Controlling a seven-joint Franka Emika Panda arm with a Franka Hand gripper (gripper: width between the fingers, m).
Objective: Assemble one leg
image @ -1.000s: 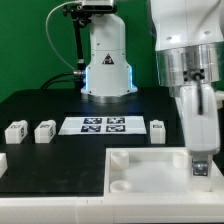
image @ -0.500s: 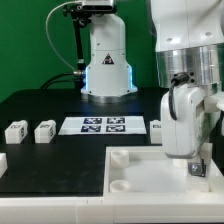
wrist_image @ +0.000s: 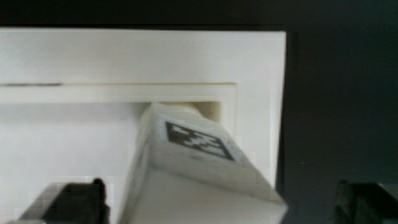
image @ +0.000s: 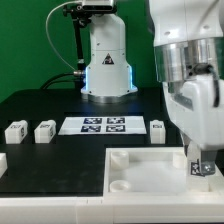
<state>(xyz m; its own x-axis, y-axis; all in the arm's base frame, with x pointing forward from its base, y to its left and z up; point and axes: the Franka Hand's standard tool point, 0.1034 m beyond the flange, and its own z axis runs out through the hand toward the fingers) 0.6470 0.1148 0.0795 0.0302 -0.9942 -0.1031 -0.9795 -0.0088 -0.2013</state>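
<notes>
In the exterior view the arm reaches down over the large white tray-like piece [image: 150,170] at the desk's near edge, toward the far corner on the exterior view's right; the gripper [image: 198,166] is low over that piece's far corner, and a small tagged block, which I take to be the leg [image: 197,167], shows between the finger ends. Three more small tagged posts [image: 14,130] [image: 45,130] [image: 157,130] stand on the black desk further back, either side of the marker board [image: 103,125], all well apart from the gripper. Whether the leg already touches the corner socket cannot be told from here. In the wrist view the leg [wrist_image: 199,160] appears large and tilted, its tagged face outward, its far end pointing into the corner recess of the tray-like piece [wrist_image: 107,70]. The two dark fingertips [wrist_image: 75,200] flank the leg, yet gaps show between pad and plastic, so the gripper is not clamped on it but standing apart. By its look the leg is light, stiff, smooth moulded plastic, likely slippery under hard pads and not fragile. The sound hold would be across two opposite flat faces, near the middle of its length, squarely enough that it cannot pivot, since any tilt like the present one could jam it at the socket mouth.
</notes>
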